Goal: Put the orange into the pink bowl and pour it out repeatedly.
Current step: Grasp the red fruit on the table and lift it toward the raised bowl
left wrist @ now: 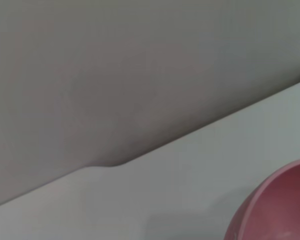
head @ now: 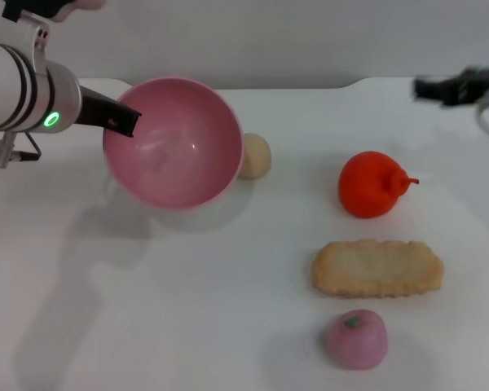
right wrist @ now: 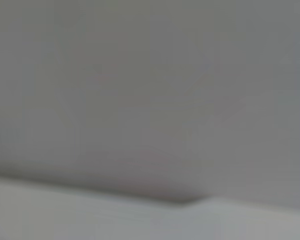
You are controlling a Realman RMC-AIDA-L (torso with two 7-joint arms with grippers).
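While the left end effector (head: 126, 122) grips the tilted pink bowl (head: 175, 147), the orange (head: 371, 186) rests on the white table (head: 187, 309).

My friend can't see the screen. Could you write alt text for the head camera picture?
The left gripper holds the pink bowl by its rim, lifted and tipped, empty. The orange sits on the white table, near a beige ball, a biscuit and a pink apple.

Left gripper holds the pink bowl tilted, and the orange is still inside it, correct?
Not quite. The left gripper does hold the pink bowl tilted, but the bowl is empty: the head view shows the orange lying on the table, apart from it.
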